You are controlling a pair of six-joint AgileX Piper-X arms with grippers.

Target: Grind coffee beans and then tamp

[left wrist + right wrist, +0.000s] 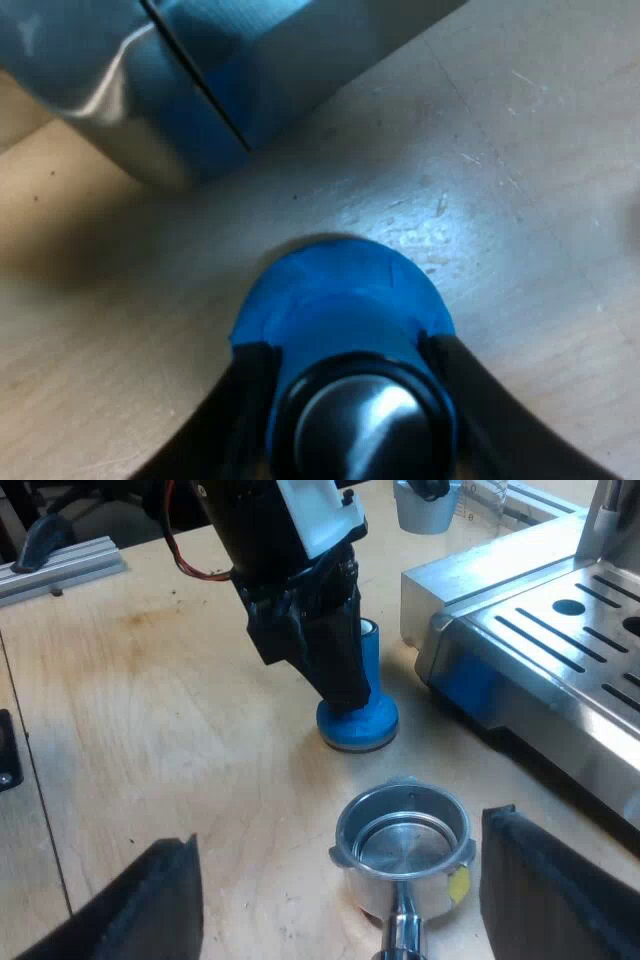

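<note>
A bright white patch of glare lay on the wooden table just beside the tamper, whose metal knob carried a pale streak. A soft, dark shadow spread under the espresso machine, and its steel side mirrored blue. In the right wrist view the light was even and warm; the holder gleamed inside its basket and threw a faint shadow.

No legible writing
I can read no word, number or brand on the espresso machine, blue tamper or metal holder.
</note>
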